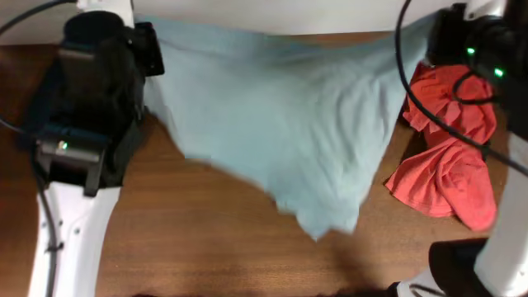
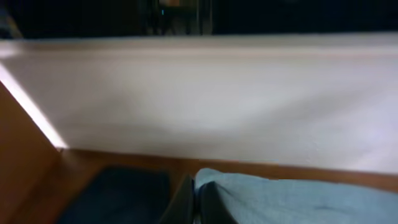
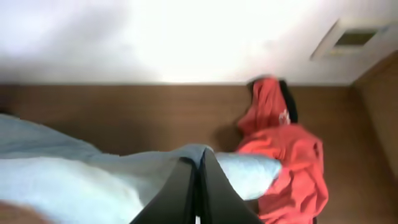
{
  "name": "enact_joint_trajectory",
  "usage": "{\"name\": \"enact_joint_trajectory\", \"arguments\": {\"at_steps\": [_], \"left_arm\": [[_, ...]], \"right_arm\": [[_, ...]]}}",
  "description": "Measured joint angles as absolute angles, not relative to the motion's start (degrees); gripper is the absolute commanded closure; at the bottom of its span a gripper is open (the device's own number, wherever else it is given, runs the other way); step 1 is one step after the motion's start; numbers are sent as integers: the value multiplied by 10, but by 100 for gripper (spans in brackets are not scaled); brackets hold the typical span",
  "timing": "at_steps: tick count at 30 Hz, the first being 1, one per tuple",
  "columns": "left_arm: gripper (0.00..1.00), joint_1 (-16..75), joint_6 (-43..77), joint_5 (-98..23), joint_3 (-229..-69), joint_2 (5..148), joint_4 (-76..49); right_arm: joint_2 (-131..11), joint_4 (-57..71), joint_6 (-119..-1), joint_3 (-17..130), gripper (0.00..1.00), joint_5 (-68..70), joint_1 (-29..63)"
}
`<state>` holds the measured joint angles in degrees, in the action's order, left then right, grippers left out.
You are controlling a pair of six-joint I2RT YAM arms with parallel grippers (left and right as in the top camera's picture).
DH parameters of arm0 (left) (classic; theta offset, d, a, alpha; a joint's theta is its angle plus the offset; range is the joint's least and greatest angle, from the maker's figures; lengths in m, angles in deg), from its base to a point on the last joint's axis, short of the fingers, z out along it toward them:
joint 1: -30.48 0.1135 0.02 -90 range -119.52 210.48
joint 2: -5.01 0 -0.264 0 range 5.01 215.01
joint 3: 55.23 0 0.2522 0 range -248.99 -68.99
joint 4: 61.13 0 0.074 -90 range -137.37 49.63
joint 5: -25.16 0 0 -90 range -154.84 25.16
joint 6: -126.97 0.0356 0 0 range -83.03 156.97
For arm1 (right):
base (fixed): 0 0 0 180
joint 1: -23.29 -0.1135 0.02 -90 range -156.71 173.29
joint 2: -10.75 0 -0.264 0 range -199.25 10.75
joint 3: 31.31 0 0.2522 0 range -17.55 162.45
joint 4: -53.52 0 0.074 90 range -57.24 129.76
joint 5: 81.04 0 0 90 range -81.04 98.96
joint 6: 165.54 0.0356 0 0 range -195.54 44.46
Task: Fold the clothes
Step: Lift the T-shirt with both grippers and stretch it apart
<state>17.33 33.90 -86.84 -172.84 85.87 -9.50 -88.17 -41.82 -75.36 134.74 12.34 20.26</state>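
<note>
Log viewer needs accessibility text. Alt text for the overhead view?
A light blue garment is held stretched between the left gripper and right gripper at the table's far side, sagging to a point toward the near edge. A crumpled red garment lies on the wooden table to the right.

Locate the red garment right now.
In the overhead view, the red garment lies crumpled on the right side of the table, next to the right edge of the blue shirt.

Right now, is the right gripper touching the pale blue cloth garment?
Touching. Right wrist view: the right gripper pinches a fold of the pale blue cloth garment.
</note>
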Motion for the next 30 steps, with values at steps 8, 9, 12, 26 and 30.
{"name": "enact_joint_trajectory", "arguments": {"at_steps": [8, 9, 12, 26, 30], "left_arm": [[100, 173, 339, -870, -1747, 755, -97], [100, 173, 339, -870, -1748, 736, -96], [100, 173, 339, -866, -1752, 686, -88], [100, 173, 339, -857, -1761, 604, -30], [100, 173, 339, -857, -1761, 622, -26]], "right_arm": [[-762, -423, -760, 1409, 96, 123, 203], [-741, -426, -761, 1412, 96, 123, 203], [-688, -439, -761, 1417, 96, 123, 203], [-579, -457, -758, 1420, 96, 130, 203], [-587, -457, -758, 1409, 96, 138, 203]]}}
